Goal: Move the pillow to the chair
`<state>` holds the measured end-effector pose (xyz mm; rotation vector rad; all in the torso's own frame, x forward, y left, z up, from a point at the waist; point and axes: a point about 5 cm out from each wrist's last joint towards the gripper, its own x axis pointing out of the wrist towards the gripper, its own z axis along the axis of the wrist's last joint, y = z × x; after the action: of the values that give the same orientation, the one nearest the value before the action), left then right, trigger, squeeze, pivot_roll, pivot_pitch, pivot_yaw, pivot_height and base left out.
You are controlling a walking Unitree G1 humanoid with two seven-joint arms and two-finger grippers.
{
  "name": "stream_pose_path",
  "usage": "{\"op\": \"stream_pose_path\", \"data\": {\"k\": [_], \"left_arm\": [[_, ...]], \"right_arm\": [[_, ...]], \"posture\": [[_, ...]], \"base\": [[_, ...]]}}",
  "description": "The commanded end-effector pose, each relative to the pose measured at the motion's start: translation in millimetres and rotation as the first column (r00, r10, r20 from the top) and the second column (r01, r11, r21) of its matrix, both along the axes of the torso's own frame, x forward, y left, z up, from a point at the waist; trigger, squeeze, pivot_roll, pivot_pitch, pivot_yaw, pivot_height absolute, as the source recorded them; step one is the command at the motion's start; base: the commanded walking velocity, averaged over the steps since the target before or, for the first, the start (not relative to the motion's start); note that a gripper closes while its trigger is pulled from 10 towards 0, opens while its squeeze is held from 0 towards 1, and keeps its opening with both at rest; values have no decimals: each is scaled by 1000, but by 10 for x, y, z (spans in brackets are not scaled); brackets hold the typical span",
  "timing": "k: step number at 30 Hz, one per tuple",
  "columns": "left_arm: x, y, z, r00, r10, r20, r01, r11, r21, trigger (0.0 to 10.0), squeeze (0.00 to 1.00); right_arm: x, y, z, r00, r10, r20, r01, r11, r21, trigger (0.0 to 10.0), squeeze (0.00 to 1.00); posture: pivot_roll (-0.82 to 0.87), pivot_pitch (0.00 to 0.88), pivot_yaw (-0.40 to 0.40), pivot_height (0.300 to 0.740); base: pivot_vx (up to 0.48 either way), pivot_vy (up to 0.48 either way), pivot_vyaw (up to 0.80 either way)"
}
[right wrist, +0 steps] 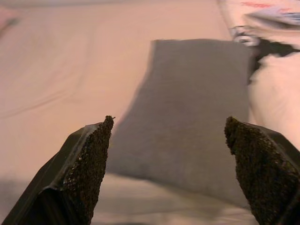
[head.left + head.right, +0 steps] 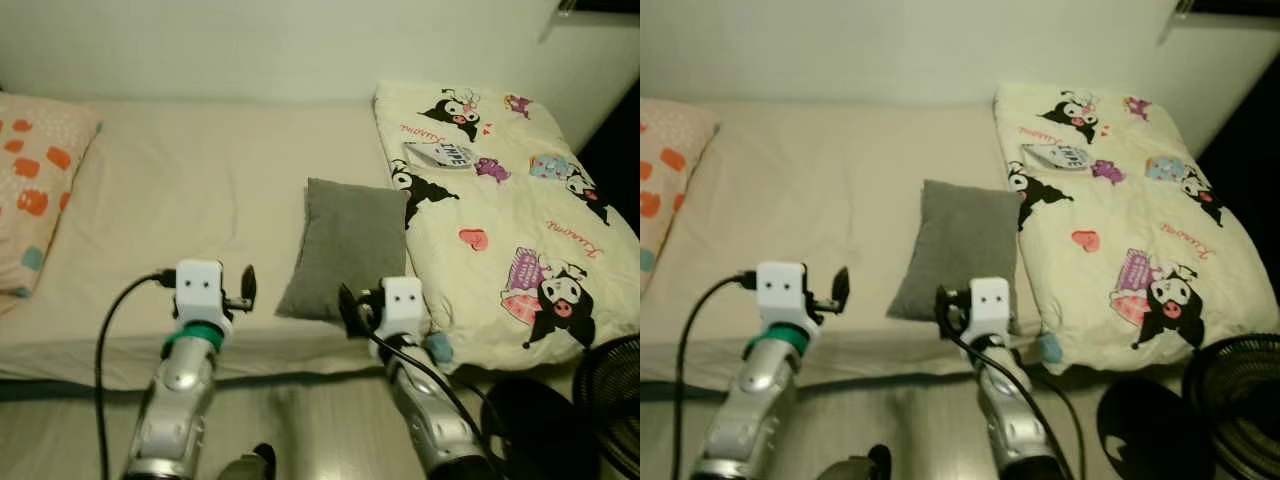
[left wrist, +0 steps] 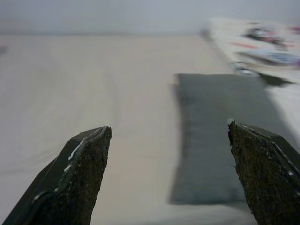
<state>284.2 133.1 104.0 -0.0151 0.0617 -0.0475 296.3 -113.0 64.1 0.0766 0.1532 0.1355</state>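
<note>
Hovering wide open and empty near the pillow, left gripper and right gripper, risking snagging the quilt crowding its right edge.

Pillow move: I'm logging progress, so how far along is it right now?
Early stage. Done: the robot stands at the bed, both arms raised toward the grey pillow. In hand: nothing; the left pincer and right pincer are open and short of the pillow, which lies flat beside the cartoon-print duvet. Left: grasp it, lift it, carry it to the chair.
</note>
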Motion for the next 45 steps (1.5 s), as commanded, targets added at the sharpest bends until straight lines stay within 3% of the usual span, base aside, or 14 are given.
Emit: {"op": "stream_pose_path", "data": {"k": [1,23,45], "left_arm": [[-8,39,-11,1000,8,-4,-8,1000,1,10000,0],[8,35,-7,1000,2,-3,-2,1000,3,10000,0],[13,29,-4,1000,16,14,-17,999,32,10000,0]], "right_arm": [[-19,45,-34,1000,5,-18,-5,1000,12,10000,0],[-4,29,-33,1000,-3,-16,3,1000,12,10000,0],[-1,18,-37,1000,1,-13,-1,1000,5,10000,0]], "posture": [[68,37,12,740],[68,25,14,740],[61,7,8,740]], "base": [[349,0,0],[342,0,0],[0,-64,0]]}}
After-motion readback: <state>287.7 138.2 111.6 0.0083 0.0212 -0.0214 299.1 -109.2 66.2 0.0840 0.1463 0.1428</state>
